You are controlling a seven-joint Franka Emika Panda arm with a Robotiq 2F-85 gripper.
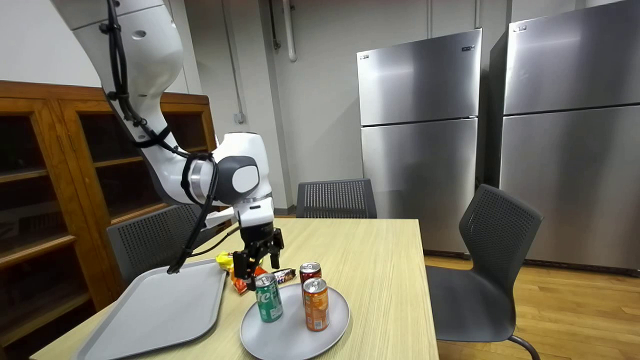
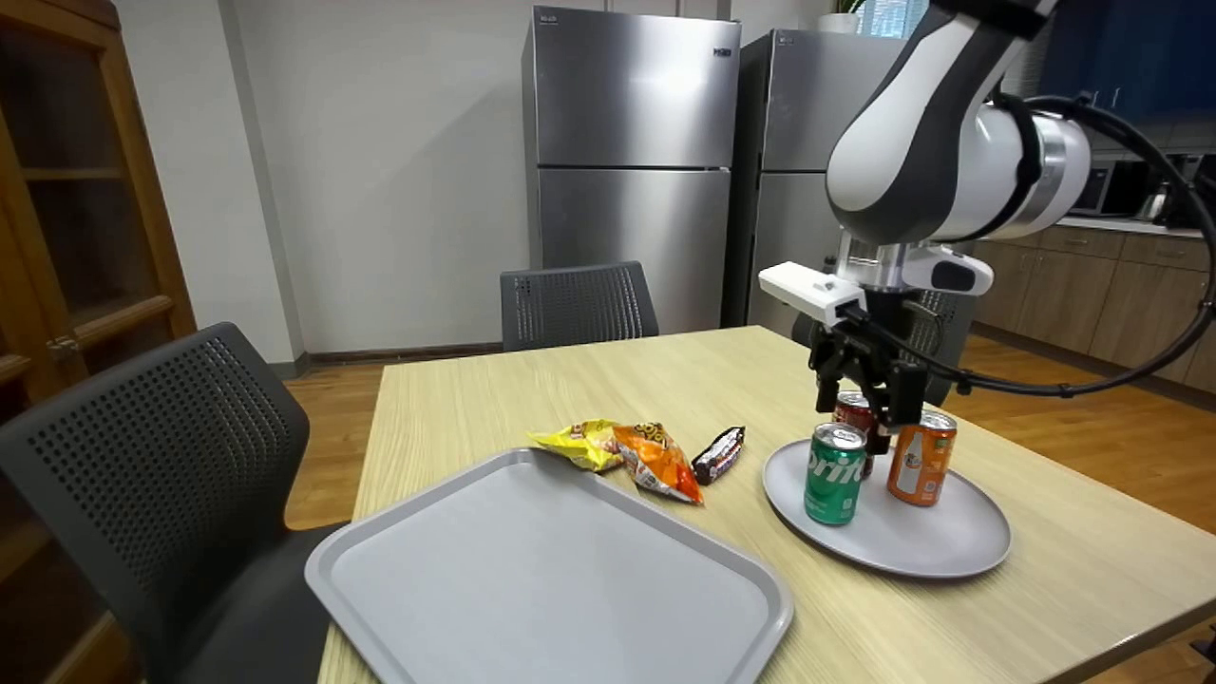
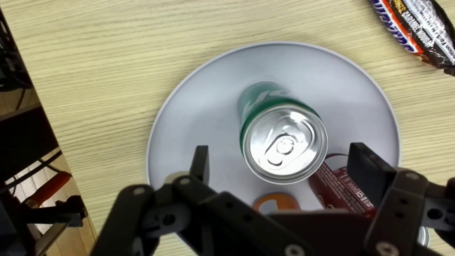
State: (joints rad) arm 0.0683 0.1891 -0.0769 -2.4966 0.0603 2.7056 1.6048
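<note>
Hovering right over the green can [image 3: 280,131] now, with the tool [image 3: 279,154] spread wide and holding nothing! Framing the lid [image 3: 285,144] between the fingers [image 3: 201,160] in the wrist view, with a gap to either side; no telling from here about their height against it. Calling the reach near enough done, at a guess. Lacking, by the look of it: any hold on a can. Seeing the green can upright on the round gray plate [image 1: 285,345], and sharing that plate with an orange can [image 1: 316,306] and, tucked partly behind in an exterior view, a dark red can [image 1: 310,270].

Switching views now: catching the pull tab [image 3: 284,146] and those side gaps only from the wrist view, but reading the green can's white lettering [image 2: 834,465] best from outside. Picking up the gray tray [image 2: 560,579], the yellow packet [image 2: 584,445] and the orange packet [image 2: 657,461] in both exterior views, around on the bench [image 1: 370,260], and missing all three from above. Spotting the dark-wrapped bar [image 3: 421,32] everywhere, wrist view included. Finding the kitchen cabinets [image 2: 1054,294] in an exterior view alone.
</note>
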